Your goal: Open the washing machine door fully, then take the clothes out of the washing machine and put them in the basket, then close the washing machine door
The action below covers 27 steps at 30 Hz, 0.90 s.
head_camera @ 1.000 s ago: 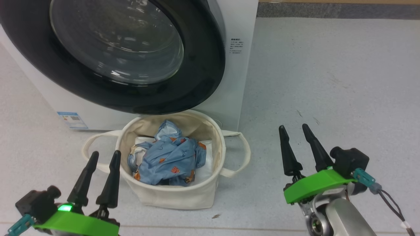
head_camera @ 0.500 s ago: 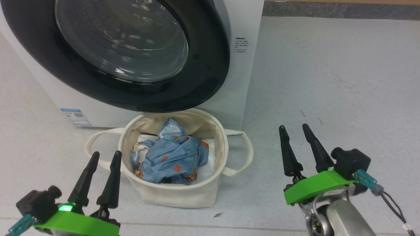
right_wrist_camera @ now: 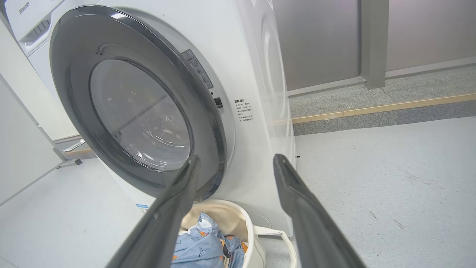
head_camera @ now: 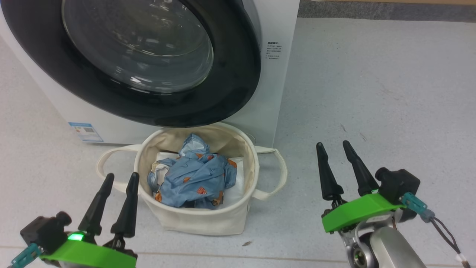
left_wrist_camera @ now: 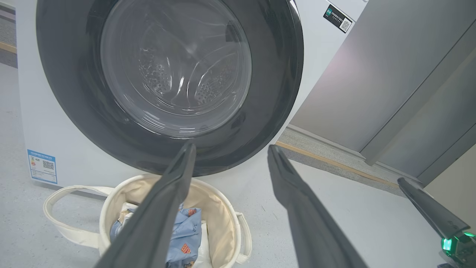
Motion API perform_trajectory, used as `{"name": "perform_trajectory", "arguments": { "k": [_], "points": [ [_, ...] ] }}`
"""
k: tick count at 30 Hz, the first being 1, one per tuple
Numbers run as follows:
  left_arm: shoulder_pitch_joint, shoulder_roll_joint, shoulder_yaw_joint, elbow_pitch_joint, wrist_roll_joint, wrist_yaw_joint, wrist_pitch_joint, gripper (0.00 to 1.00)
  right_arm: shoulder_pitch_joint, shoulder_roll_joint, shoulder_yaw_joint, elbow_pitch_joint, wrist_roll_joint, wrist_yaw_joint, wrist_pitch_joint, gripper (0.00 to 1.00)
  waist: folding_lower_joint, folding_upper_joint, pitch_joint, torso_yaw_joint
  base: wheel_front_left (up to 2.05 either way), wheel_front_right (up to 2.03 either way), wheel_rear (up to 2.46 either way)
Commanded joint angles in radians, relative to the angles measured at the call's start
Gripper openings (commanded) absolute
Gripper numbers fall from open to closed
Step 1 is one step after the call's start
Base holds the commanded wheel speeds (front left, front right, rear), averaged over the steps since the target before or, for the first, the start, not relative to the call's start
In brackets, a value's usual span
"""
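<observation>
The washing machine (head_camera: 277, 93) is white, and its door (head_camera: 230, 85), black-rimmed with a glass bowl, lies shut against its front. Just below the door on the floor stands the cream basket (head_camera: 200, 221), holding the light blue printed clothes (head_camera: 193, 178) on some white cloth. My left gripper (head_camera: 122, 175) hovers open and empty at the basket's left edge. My right gripper (head_camera: 333, 143) is open and empty over bare floor to the basket's right. The left wrist view has the door (left_wrist_camera: 74, 93), basket (left_wrist_camera: 219, 212) and clothes (left_wrist_camera: 186, 230). The right wrist view shows the door (right_wrist_camera: 74, 111) and basket (right_wrist_camera: 256, 238).
A blue sticker (head_camera: 85, 132) marks the washer's lower left front. Grey speckled floor (head_camera: 372, 93) spreads to the right. Behind it run a wood-coloured strip (right_wrist_camera: 372, 108) and grey wall panels (right_wrist_camera: 319, 37). A white panel (right_wrist_camera: 18, 149) stands left of the washer.
The whole head picture has shifted slightly right, so the camera moved. Both grippers stayed open and empty, and the basket and the shut door are as before.
</observation>
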<state>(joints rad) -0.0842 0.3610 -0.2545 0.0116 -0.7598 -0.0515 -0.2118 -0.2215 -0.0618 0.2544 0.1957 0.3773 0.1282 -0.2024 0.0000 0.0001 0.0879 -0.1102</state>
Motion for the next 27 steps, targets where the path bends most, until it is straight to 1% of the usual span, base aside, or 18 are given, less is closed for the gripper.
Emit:
{"name": "perform_trajectory", "arguments": {
  "k": [1, 11, 12, 16, 19, 23, 27],
  "points": [
    [-0.04, 0.031, 0.037, -0.027, -0.004, 0.005, -0.006, 1.0, -0.016, 0.012, 0.021, -0.036, 0.001, 0.003, 0.005, 1.0, 0.0, -0.0001, 0.001, 0.001, 0.0, 0.0, 0.0],
    [-0.045, 0.031, 0.027, -0.026, -0.004, 0.009, -0.001, 1.0, -0.021, 0.012, 0.019, -0.03, -0.005, 0.003, 0.001, 1.0, 0.0, -0.0001, 0.006, 0.004, 0.0, 0.0, 0.0],
    [0.0, -0.001, -0.012, 0.002, -0.001, 0.004, 0.0, 0.0, 0.001, 0.0, 0.0, 0.002, 0.001, 0.0, 0.0, 0.0, 0.0, -0.0001, 0.006, 0.004, 0.0, 0.0, 0.0],
    [0.023, -0.031, -0.035, 0.067, -0.002, 0.003, 0.001, 0.0, 0.033, 0.0, 0.003, 0.068, 0.003, 0.0, -0.001, 0.0, 0.0, -0.0001, 0.006, 0.004, 0.0, 0.0, 0.0],
    [0.028, -0.039, -0.03, 0.072, -0.02, 0.002, 0.006, 0.0, 0.042, -0.002, -0.001, 0.07, 0.03, 0.0, 0.003, 0.0, 0.0002, -0.0001, 0.006, 0.006, 0.0, 0.0, 0.0],
    [0.028, -0.047, -0.019, 0.076, -0.049, -0.001, 0.016, 0.0, 0.046, -0.005, -0.01, 0.068, 0.074, 0.0, 0.009, 0.0, 0.0023, -0.0001, -0.001, 0.01, 0.0, 0.0, 0.0],
    [0.026, -0.053, -0.01, 0.081, -0.07, -0.002, 0.022, 0.0, 0.048, -0.007, -0.015, 0.069, 0.106, 0.0, 0.014, 0.0, 0.0007, -0.0001, -0.002, 0.013, 0.0, 0.0, 0.0]
  ]
}}
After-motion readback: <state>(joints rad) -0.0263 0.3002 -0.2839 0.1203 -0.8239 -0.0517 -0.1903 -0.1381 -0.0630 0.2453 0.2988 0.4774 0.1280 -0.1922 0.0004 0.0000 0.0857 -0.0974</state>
